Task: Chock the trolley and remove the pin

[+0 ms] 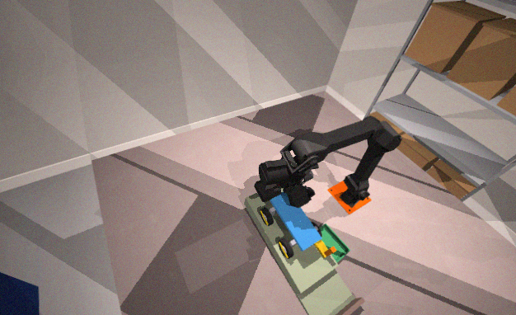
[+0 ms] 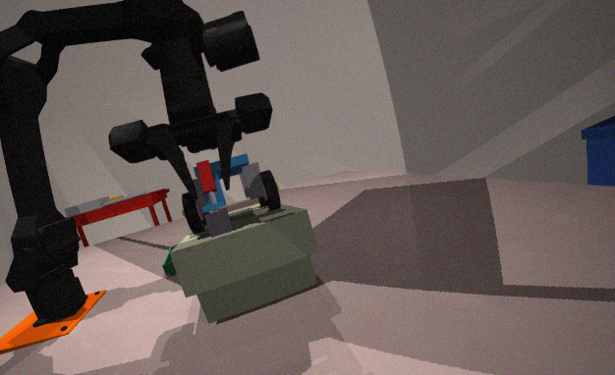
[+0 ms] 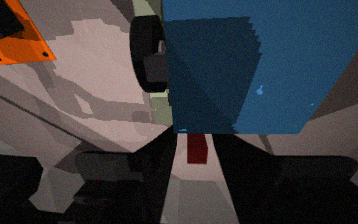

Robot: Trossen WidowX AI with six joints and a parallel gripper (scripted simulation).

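The trolley, with a blue deck (image 1: 296, 223) (image 2: 240, 161) (image 3: 281, 65) and black wheels with yellow hubs (image 1: 265, 215) (image 2: 269, 188), stands on the green ramp (image 1: 308, 272) (image 2: 245, 255). The red-headed stop pin (image 2: 204, 176) (image 3: 197, 148) stands at its uphill end. My gripper (image 2: 209, 188) (image 3: 194, 128) (image 1: 292, 194) is lowered over the pin. It is open, with one finger on each side of the red head and a small gap at each. The yellow chock with its orange handle (image 1: 325, 248) lies at the trolley's downhill end, on the side of the green tray (image 1: 338, 242) (image 2: 168, 262).
The arm's orange base plate (image 1: 349, 198) (image 2: 38, 329) (image 3: 16, 40) lies beside the ramp. A metal shelf with cardboard boxes (image 1: 473, 49) stands behind it. There is a red table (image 2: 122, 206) farther off and a blue bin (image 2: 613, 152) (image 1: 3, 293).
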